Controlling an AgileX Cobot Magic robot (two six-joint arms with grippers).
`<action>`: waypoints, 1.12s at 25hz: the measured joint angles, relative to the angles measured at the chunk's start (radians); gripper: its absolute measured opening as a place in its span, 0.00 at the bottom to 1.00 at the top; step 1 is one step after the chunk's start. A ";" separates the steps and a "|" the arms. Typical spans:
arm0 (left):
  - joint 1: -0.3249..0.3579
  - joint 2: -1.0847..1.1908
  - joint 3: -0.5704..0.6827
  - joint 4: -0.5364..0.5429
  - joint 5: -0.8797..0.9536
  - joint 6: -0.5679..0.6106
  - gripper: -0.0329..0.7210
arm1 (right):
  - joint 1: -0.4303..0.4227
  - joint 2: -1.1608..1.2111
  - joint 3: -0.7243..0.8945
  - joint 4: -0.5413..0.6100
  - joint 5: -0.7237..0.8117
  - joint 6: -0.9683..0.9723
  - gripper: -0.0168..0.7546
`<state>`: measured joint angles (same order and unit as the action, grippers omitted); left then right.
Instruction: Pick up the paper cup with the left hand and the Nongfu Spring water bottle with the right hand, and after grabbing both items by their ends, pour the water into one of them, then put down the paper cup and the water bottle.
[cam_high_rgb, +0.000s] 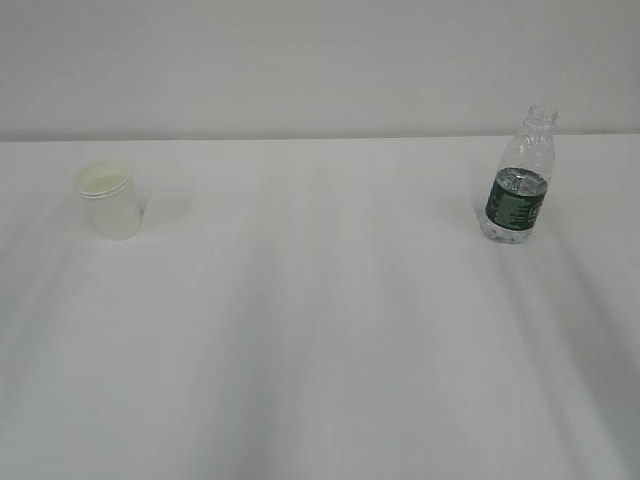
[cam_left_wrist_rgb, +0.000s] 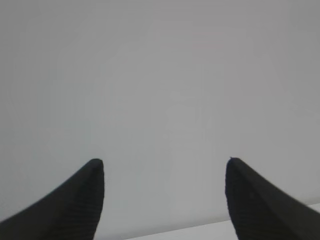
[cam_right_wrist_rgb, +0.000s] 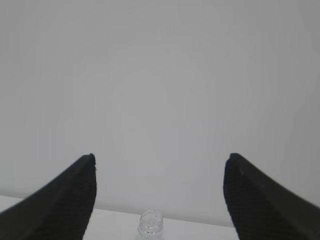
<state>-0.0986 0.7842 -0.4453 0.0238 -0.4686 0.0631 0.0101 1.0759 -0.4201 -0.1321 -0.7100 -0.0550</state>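
Left hand (cam_left_wrist_rgb: 164, 172) and right hand (cam_right_wrist_rgb: 159, 167) are both spread wide, grasping nothing. The cup (cam_high_rgb: 108, 200) and bottle (cam_high_rgb: 520, 182) stand well apart on the worktop (cam_high_rgb: 320, 330).

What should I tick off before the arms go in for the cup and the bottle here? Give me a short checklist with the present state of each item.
1. Paper cup upright on the table, mouth up: ok.
2. Nongfu Spring water bottle standing, cap off: ok; it looks slightly tilted in the exterior view.
3. Left pincer open and empty: ok.
4. Right pincer open and empty: ok.
5. Right pincer lined up with the bottle: ok, the bottle's open neck shows low between its fingers in the right wrist view.
6. Left pincer lined up with the cup: cannot tell, the cup is not in the left wrist view.
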 joint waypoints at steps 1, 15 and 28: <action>0.000 -0.020 0.000 0.003 0.019 0.000 0.77 | 0.000 -0.024 0.001 0.000 0.022 0.000 0.79; 0.000 -0.216 0.003 0.015 0.258 0.000 0.76 | 0.000 -0.318 0.005 -0.033 0.360 0.000 0.79; 0.000 -0.364 -0.065 0.015 0.545 0.000 0.76 | 0.000 -0.549 0.006 -0.037 0.682 0.000 0.79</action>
<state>-0.0986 0.4201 -0.5106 0.0384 0.0760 0.0635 0.0101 0.5270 -0.4143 -0.1686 -0.0278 -0.0550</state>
